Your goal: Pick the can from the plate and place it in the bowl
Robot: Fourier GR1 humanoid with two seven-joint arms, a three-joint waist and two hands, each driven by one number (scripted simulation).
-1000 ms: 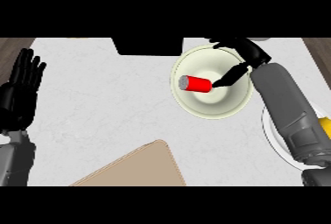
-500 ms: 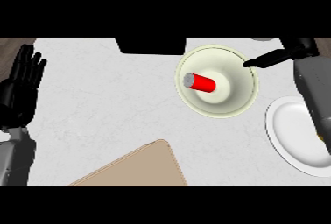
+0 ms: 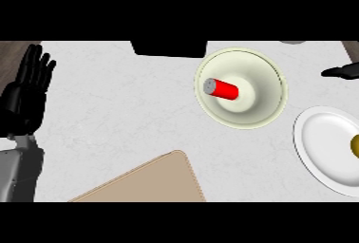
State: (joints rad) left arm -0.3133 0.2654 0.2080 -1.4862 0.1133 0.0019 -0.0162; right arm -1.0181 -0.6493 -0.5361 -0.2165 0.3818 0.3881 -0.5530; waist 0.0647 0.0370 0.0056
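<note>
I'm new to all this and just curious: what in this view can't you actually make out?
- Right hand: cut off by the head view's right edge; only a dark tip shows, so its fingers can't be judged.
- Yellowish thing on the white plate: mostly beyond the right edge, unidentifiable.
- Dark block at the counter's far side: cut off, unclear.
</note>
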